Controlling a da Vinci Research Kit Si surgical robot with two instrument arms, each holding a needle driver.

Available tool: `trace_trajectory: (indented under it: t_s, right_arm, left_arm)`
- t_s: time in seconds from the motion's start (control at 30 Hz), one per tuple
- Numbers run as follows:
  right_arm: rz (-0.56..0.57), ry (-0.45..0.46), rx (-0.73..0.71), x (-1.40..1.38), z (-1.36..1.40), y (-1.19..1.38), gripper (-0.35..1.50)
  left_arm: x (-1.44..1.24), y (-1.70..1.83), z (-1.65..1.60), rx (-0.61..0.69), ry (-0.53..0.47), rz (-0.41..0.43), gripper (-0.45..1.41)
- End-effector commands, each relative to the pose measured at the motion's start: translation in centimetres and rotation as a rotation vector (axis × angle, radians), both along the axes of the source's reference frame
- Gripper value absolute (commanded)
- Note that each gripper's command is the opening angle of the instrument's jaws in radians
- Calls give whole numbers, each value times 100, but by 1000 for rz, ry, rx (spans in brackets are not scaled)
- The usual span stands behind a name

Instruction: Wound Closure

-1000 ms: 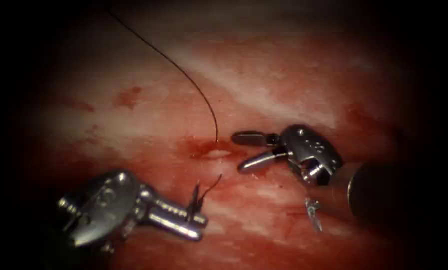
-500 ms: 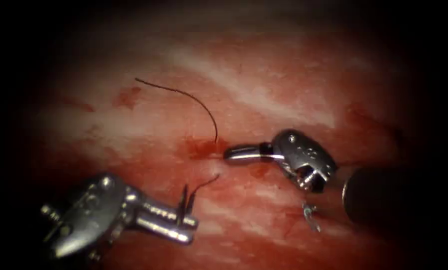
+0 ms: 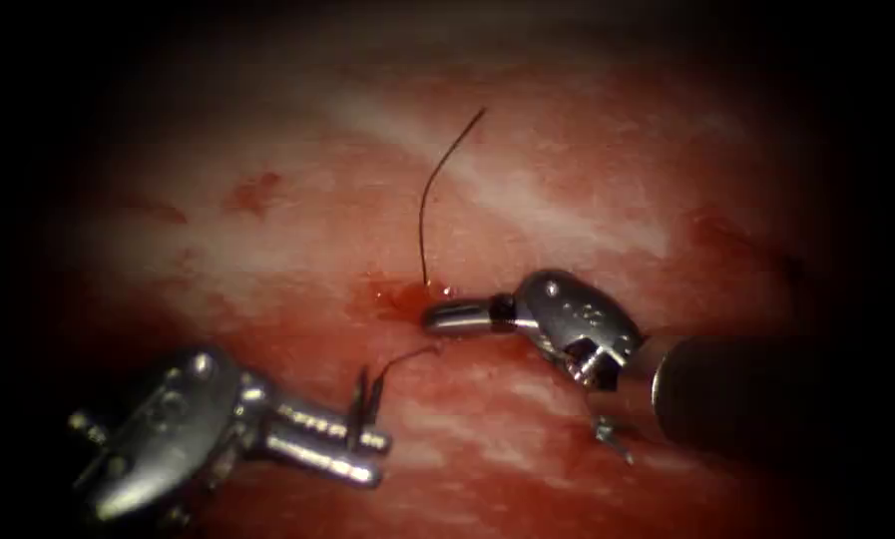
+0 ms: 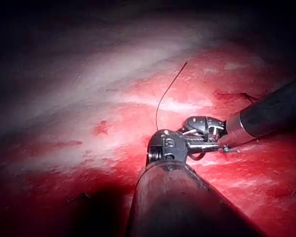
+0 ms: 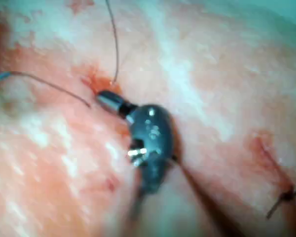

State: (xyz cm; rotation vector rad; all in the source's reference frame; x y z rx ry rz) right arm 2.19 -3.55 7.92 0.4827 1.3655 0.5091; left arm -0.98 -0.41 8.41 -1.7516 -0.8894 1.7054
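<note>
While your right tool (image 3: 437, 317) rests with its jaws closed together at the cut (image 3: 397, 297), beside the base of an upright cut end of thread (image 3: 429, 205), your left tool (image 3: 367, 454) clamps the needle below the cut, its thread running to the tissue (image 3: 527, 190).

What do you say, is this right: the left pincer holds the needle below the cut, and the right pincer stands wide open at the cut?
Not quite. The right pincer is shut, not wide open: the endoscope view shows its jaws pressed together, tip at the cut. The rest holds: the left pincer holds the needle below the cut.
</note>
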Motion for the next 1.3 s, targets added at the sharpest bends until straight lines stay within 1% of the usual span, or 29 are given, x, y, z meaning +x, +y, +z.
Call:
trace_trajectory:
  t_s: [0.03, 0.17, 0.2, 0.27, 0.3, 0.33, 0.5, 0.6, 0.8, 0.9, 0.97, 1.1, 1.17, 1.3]
  right_arm:
    - [-1, 4, 0, 5, -2, -1, -35]
    - [7, 13, 11, 6, -19, 8, -35]
    - [9, 15, 9, 7, -23, 10, -32]
    - [8, 17, 7, 8, -29, 11, 5]
    - [6, 18, 2, 8, -30, 11, 14]
    - [5, 19, -3, 7, -32, 11, 17]
    - [3, 19, -5, 4, -30, 9, 17]
    - [4, 18, -9, 6, -25, 6, 17]
    - [2, 17, -8, -2, -25, 9, 26]
    - [0, 18, -6, -5, -27, 9, 34]
    - [-1, 19, -5, -6, -28, 10, 49]
    - [-2, 20, -3, -8, -30, 11, 73]
    - [-2, 21, -2, -8, -31, 11, 79]
    - [-2, 21, -2, -7, -33, 9, 84]
  left_arm:
    - [-6, -1, 11, -3, 9, 1, -45]
    - [-4, 1, 24, -8, 33, -1, -45]
    - [-3, 2, 28, -9, 44, -1, -45]
    - [-1, 3, 36, -12, 61, -2, -45]
    - [1, 4, 40, -14, 73, -2, -45]
    - [3, 5, 44, -14, 81, -7, -45]
    - [15, 11, 53, -22, 121, -28, -45]
    - [18, 12, 50, -35, 135, -38, -45]
    - [22, 12, 43, -59, 137, -38, -45]
    - [25, 12, 38, -73, 139, -39, -45]
    - [26, 12, 34, -95, 139, -38, -45]
    - [27, 12, 29, -157, 133, -35, -45]
    - [28, 11, 28, -204, 130, -30, -45]
    - [29, 7, 29, -262, 145, 6, -45]
